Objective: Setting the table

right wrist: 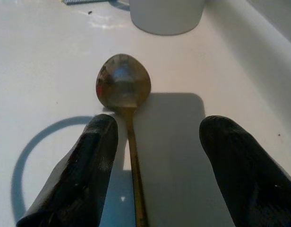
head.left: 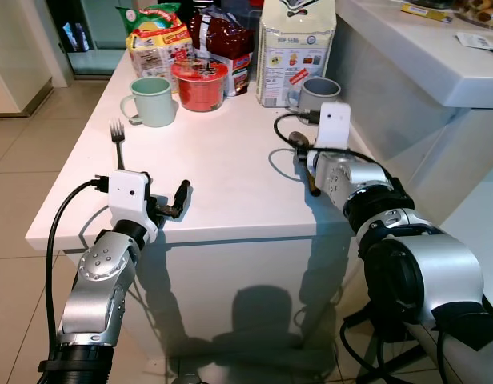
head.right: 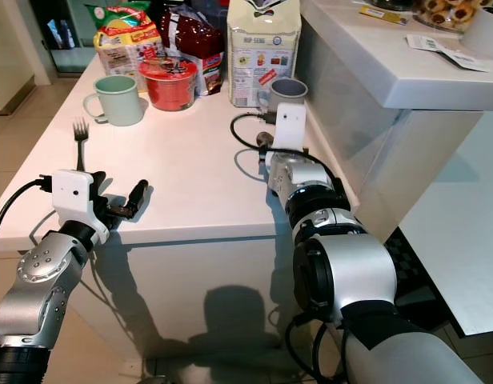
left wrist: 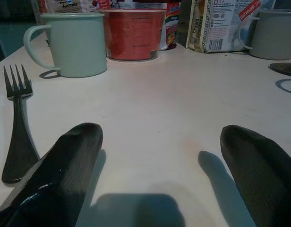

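Left gripper (head.left: 173, 210) rests low at the near edge of the white table (head.left: 222, 176), its silver forearm rising from below and its white wrist camera housing upright. Its two black fingers (left wrist: 60, 175) are spread wide apart and hold nothing; bare tabletop lies between them. Just beside the left finger, apart from it, lies a dark fork (head.left: 118, 142), tines pointing toward the far end of the table.

Beyond the fork stands a pale green mug (head.left: 153, 101), handle to the robot's left. Next to it stands a red instant-noodle cup (head.left: 201, 84), with snack packets (head.left: 157, 40) behind. Further right are a tall white paper bag with printed labels (head.left: 294, 52) and a grey mug (head.left: 318, 96).

Right gripper (right wrist: 155, 156) reaches forward over the right side of the table, forearm level, with a black cable looping from the wrist. Its fingers (right wrist: 84, 175) are parted and straddle the handle of a brass-coloured spoon (right wrist: 123, 87) lying flat on the table, bowl toward the grey mug. The handle lies close to one finger; contact cannot be judged, and the other finger stands clear.
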### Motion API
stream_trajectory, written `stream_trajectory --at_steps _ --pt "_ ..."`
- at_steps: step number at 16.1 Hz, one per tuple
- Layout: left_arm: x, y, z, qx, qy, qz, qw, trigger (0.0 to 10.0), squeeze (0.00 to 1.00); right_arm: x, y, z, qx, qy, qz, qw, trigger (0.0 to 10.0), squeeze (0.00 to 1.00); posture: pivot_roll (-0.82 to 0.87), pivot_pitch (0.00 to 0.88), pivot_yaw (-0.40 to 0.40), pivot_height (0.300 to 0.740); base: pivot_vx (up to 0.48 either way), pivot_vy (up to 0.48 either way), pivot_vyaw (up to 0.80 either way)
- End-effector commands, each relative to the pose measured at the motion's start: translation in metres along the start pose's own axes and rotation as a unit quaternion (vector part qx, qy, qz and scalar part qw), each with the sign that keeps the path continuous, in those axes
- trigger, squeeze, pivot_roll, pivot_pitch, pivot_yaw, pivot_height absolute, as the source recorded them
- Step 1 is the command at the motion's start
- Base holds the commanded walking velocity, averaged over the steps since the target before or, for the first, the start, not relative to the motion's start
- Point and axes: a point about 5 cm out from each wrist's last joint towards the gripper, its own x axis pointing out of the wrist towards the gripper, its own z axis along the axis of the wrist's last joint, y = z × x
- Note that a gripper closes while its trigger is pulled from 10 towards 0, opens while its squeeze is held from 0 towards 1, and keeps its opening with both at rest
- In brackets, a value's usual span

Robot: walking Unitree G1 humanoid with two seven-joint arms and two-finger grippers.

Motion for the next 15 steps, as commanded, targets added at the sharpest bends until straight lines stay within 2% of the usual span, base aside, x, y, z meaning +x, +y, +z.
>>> stream_trajectory --at_steps 1,11,12,13,14,15 --pt "0.001 -0.001 0.002 0.003 -0.001 -0.001 1.000 10.0 0.00 -0.001 0.000 0.007 0.008 -0.006 0.004 1.000 10.0 0.00 0.20 0.000 -0.048 0.740 0.000 0.000 0.00" --pt "0.000 -0.001 0.002 0.002 -0.002 0.001 1.000 10.0 0.00 -0.002 0.012 -0.010 0.005 0.053 0.040 0.998 9.8 0.00 0.20 0.000 -0.053 0.740 0.000 0.000 0.00" --pt "0.001 -0.002 0.002 0.002 -0.002 0.001 1.000 10.0 0.00 -0.002 0.011 -0.012 0.004 0.058 0.038 0.998 4.8 0.00 0.20 0.000 -0.052 0.740 0.000 0.000 0.00" --pt "0.001 -0.002 0.002 0.001 -0.002 0.001 1.000 10.0 0.00 -0.001 0.011 -0.013 0.009 0.064 0.039 0.997 2.7 0.00 0.20 0.000 -0.053 0.740 0.000 0.000 0.00" --pt "0.001 -0.003 0.002 0.001 -0.002 0.001 1.000 10.0 0.00 -0.001 0.010 -0.014 0.012 0.067 0.037 0.997 0.0 0.00 0.20 0.000 -0.055 0.740 0.000 0.000 0.00" --pt "0.001 -0.003 0.002 0.000 -0.002 0.001 1.000 10.0 0.00 -0.001 0.009 -0.015 0.011 0.068 0.036 0.997 0.0 0.00 0.20 0.000 -0.057 0.740 0.000 0.000 0.00"
